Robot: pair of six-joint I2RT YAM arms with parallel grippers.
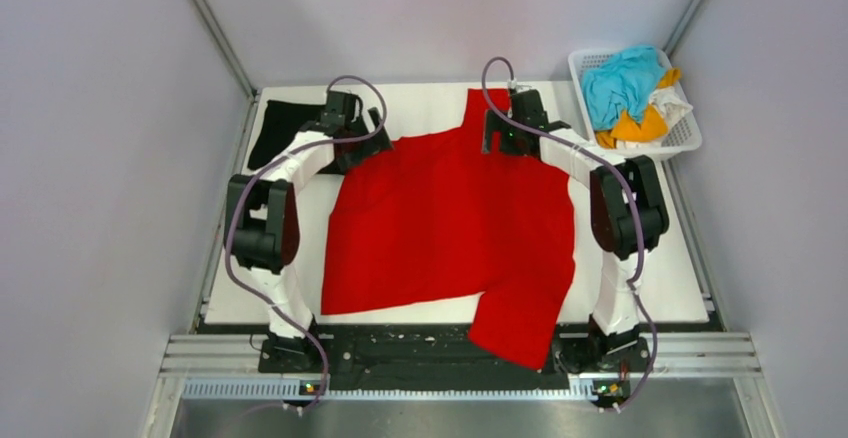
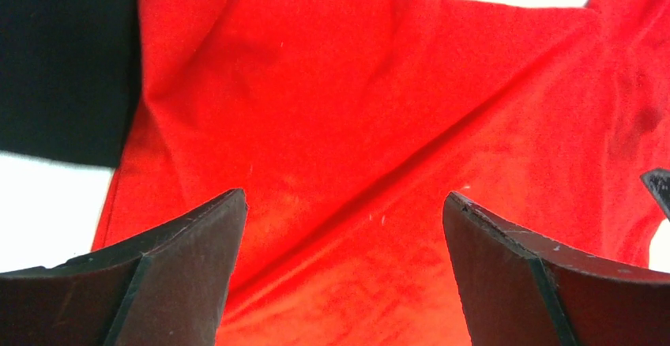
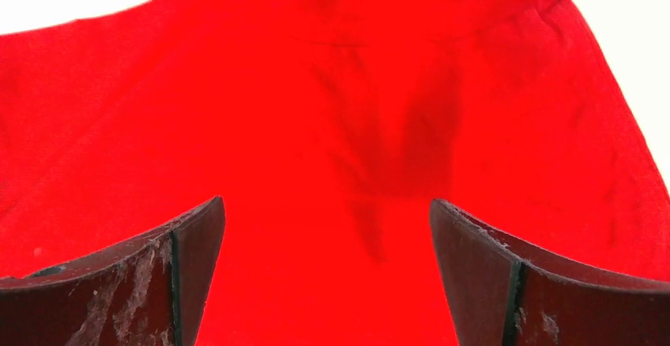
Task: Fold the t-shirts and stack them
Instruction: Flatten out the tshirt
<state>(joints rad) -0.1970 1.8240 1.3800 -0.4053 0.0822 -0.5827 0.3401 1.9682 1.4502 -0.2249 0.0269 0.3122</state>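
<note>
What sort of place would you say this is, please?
Likely a robot lab test cell: plain walls enclose a white table, two robot arms reach over a red t-shirt, and a basket of clothes sits at the far corner.

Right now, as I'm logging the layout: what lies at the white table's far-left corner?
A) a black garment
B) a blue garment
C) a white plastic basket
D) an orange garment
A: a black cloth garment lies there on the white table, beside the left hand.
</note>
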